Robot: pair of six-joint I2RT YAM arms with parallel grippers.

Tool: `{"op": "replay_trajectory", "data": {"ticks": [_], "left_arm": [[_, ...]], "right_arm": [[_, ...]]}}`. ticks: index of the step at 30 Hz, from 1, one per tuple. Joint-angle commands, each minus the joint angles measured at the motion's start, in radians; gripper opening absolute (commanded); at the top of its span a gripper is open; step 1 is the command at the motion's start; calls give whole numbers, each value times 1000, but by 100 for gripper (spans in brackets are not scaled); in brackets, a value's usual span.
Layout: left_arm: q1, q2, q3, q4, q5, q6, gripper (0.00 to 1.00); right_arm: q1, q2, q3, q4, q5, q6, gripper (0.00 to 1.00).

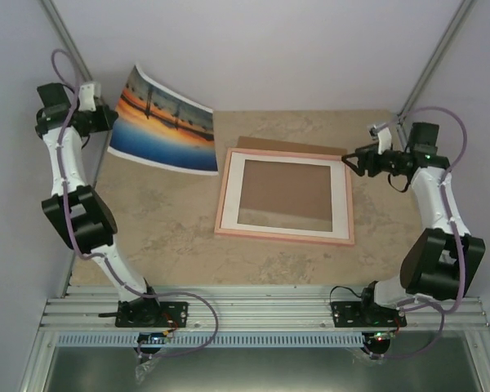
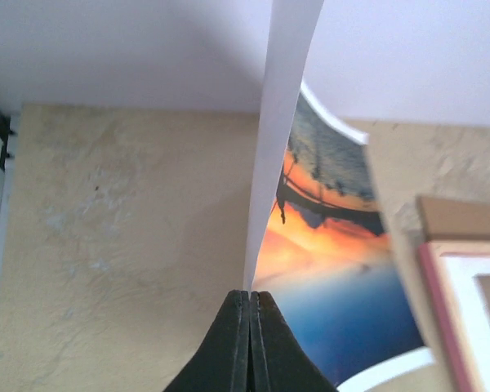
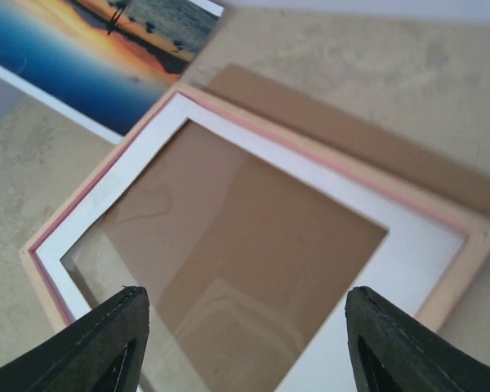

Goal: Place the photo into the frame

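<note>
The photo (image 1: 167, 122), an orange sunset over blue water with a white border, is held curled above the table at the far left. My left gripper (image 1: 106, 116) is shut on its left edge. The left wrist view shows my left gripper (image 2: 250, 296) pinching the photo (image 2: 327, 269), its white back rising upward. The pink frame (image 1: 284, 232) lies flat mid-table with a white mat and glass over brown. My right gripper (image 1: 353, 161) is open and empty just off the frame's far right corner. The right wrist view shows my right gripper (image 3: 245, 310) spread above the frame (image 3: 465, 245).
A brown board (image 1: 290, 147) lies under the frame's far edge, also seen in the right wrist view (image 3: 351, 131). White walls close the far side and both sides. Metal rails (image 1: 253, 310) run along the near edge by the arm bases.
</note>
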Motion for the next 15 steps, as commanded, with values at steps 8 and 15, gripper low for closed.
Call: {"op": "replay_trajectory", "data": {"ticks": [8,15], "left_arm": [[4,-315,-138,223,151,-615,0],[-9,-435,-175,231,103,-956,0]], "right_arm": [[386,-62,222,185,257,11,75],[718,-39,271,307,510,-136,81]]}}
